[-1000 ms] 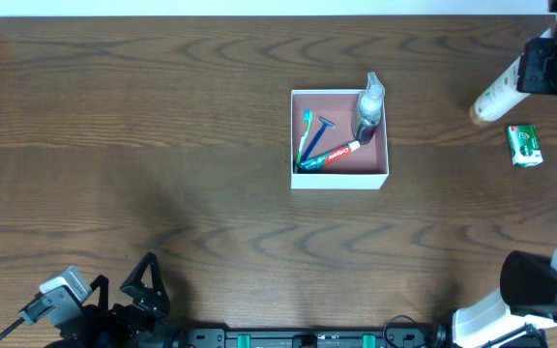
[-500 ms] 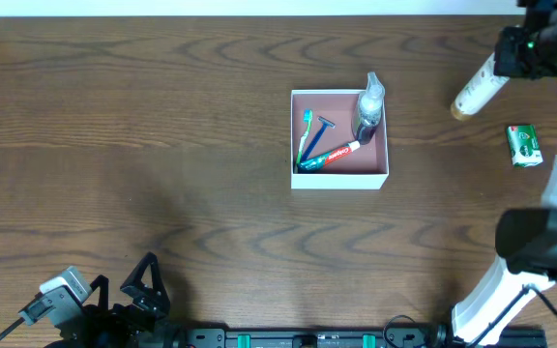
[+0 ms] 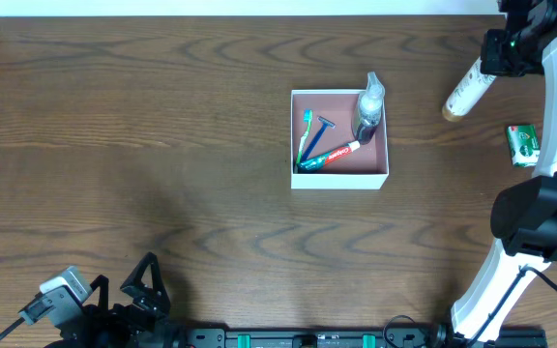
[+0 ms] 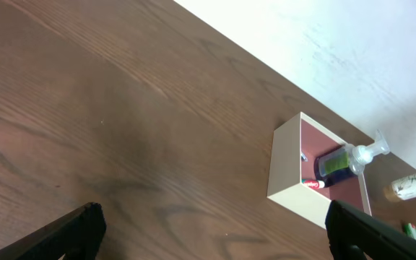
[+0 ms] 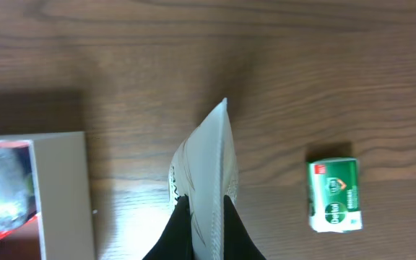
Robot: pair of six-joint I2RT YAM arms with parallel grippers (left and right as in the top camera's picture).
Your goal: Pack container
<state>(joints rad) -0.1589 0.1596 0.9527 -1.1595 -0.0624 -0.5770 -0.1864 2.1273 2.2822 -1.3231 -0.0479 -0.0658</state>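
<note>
Dark wood-grain counter (image 3: 162, 116), pale wall strip along the far edge. Container (image 3: 339, 179) sits right of centre on the counter, square, white-walled, with a dusty-pink floor. Inside it: a green-and-blue toothbrush (image 3: 306, 133) and a blue razor (image 3: 323, 128) along the left side, and a red-and-white toothpaste tube (image 3: 338, 154) lying diagonally across the near part. A clear pump bottle (image 3: 367, 104) lies against the right wall, its nozzle reaching over the far rim. Right hand (image 3: 503, 56) is at the far right corner, fingers pressed together on a white tube (image 3: 467, 87). It pinches the end away from the tan cap. The tube slants with its cap toward the container, well apart from it. A small green soap box (image 3: 524, 145) lies on the counter near the right edge, nearer than the tube; the right wrist view shows it to the tube's right. Left hand (image 3: 148, 282) is raised high at the near left edge, fingers spread wide, nothing between them, well apart from the container.
</note>
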